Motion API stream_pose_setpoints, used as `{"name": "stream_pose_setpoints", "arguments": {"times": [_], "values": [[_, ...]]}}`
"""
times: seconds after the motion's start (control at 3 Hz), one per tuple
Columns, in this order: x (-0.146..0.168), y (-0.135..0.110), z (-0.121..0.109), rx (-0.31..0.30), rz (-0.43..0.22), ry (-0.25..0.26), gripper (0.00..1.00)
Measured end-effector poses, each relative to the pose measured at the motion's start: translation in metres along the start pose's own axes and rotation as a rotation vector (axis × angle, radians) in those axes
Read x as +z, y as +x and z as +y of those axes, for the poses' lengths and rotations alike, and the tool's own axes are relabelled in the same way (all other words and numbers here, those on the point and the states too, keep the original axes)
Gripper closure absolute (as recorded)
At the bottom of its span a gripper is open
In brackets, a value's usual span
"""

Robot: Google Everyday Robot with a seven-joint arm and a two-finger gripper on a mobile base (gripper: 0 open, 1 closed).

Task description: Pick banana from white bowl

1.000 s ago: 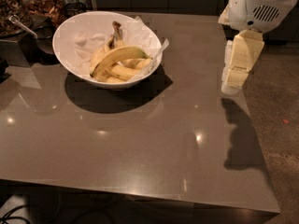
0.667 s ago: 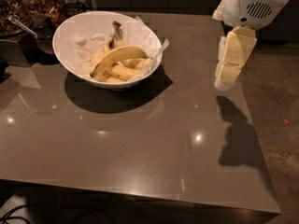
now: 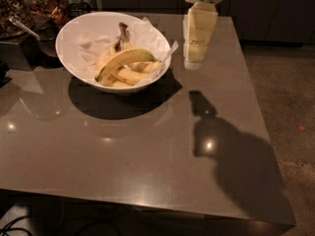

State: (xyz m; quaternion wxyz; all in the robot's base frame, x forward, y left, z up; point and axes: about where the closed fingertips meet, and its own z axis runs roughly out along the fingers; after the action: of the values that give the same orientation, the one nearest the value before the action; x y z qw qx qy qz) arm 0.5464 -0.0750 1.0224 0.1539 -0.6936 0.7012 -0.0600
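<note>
You're working in a dim, warm-toned scene. The light falls from overhead, from roughly 11 o'clock. The white bowl (image 3: pixel 66 58) is the brightest thing here, and its paper lining (image 3: pixel 147 33) is nearly washed out at 10 o'clock. It throws a broad dark shadow (image 3: pixel 113 102) on the table (image 3: pixel 147 181) toward 5 o'clock. The gripper (image 3: pixel 193 63) is pale and well lit at 1 o'clock in the frame, off the bowl's 3 o'clock side, and casts a large shadow (image 3: pixel 231 151) toward 5 o'clock. Small glare spots (image 3: pixel 209 144) dot the glossy table — one sits inside that second shadow. The banana (image 3: pixel 125 60) carries a soft sheen. The 12 and 6 o'clock edges sink into darkness.
</note>
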Motion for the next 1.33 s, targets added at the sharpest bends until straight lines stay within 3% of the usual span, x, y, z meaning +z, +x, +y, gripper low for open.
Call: {"name": "stream_pose_setpoints", "arguments": {"times": [0.33, 0.67, 1.33], "values": [[0.01, -0.034, -0.013, -0.108, 0.023, 0.011, 0.0], [0.012, -0.044, -0.02, -0.115, -0.01, 0.034, 0.0], [0.036, -0.103, -0.06, -0.195, -0.128, -0.013, 0.02]]}}
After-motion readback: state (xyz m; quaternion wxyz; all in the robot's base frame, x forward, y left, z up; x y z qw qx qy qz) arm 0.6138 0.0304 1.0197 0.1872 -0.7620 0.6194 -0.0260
